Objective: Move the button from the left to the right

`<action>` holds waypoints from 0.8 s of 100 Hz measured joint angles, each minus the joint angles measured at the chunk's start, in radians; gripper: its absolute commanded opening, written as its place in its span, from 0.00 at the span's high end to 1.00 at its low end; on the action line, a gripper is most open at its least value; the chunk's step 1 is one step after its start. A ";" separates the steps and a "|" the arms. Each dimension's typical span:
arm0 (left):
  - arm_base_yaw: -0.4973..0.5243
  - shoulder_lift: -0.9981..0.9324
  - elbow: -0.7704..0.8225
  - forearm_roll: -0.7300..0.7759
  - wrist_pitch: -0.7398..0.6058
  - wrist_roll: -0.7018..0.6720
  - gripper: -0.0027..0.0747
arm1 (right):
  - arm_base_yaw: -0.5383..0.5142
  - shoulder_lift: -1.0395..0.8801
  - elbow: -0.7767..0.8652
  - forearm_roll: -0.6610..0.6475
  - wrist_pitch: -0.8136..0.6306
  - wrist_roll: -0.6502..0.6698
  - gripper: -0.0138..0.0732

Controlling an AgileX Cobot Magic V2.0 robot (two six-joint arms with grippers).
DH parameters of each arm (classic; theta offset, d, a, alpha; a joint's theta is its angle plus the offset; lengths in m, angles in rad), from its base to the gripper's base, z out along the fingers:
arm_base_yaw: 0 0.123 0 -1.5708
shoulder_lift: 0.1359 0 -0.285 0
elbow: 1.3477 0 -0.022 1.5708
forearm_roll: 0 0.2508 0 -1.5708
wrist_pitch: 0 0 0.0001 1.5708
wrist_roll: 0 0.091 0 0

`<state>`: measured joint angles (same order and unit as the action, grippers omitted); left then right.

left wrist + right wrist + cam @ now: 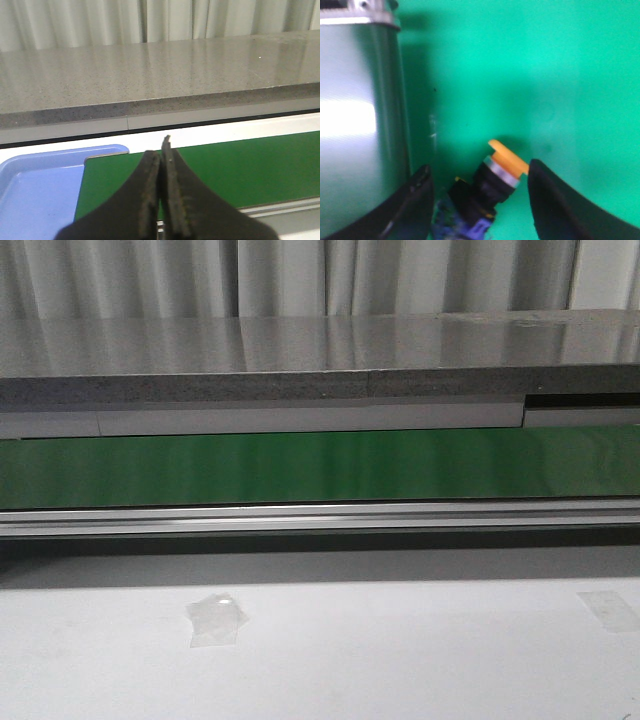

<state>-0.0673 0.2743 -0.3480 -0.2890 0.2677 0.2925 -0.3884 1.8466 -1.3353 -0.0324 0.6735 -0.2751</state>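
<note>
Three views, and the front one shows neither arm: a green conveyor belt [320,465] runs across the middle of the frame, a grey speckled counter [300,360] sits above it against pale curtains [300,275], an aluminium rail [320,517] edges the belt below, and the white table [400,660] fills the bottom, with a clear scrap of tape [216,620] at lower left and another piece of tape [610,610] at the right edge. From the left wrist, the left gripper [161,160] rises from the bottom centre with its dark fingers [149,190] pressed together, only a thin seam between them and nothing caught there; behind the tips lies the green belt, a blue tray [40,190] sits at lower left, and the grey counter spans the upper half. From the right wrist, the right gripper [479,182] is spread wide, one finger at lower left and the other at lower right, and the button [487,187] lies tipped on the green belt in the gap between them at bottom centre. Its yellow-orange cap [509,157] points toward the upper right and sits just beside the right-hand finger; whether they touch I cannot tell. Below the cap comes a silvery ring, then the black body, with bluish parts at the frame's bottom edge. A shiny metal surface [355,130] fills the left side.
</note>
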 measured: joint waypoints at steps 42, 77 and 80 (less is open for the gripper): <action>0.000 0.000 0.000 0.000 0.000 0.000 0.99 | 0.075 -0.191 0.000 0.163 -0.066 0.007 0.35; 0.000 0.000 0.000 0.000 0.000 0.000 0.99 | 0.232 -0.350 0.034 0.190 -0.115 0.007 0.35; 0.000 0.000 0.000 0.000 0.000 0.000 0.99 | 0.241 -0.370 0.048 0.190 -0.131 0.007 0.35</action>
<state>-0.0673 0.2743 -0.3480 -0.2890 0.2677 0.2925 -0.1473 1.4763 -1.2871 0.1580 0.5426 -0.2682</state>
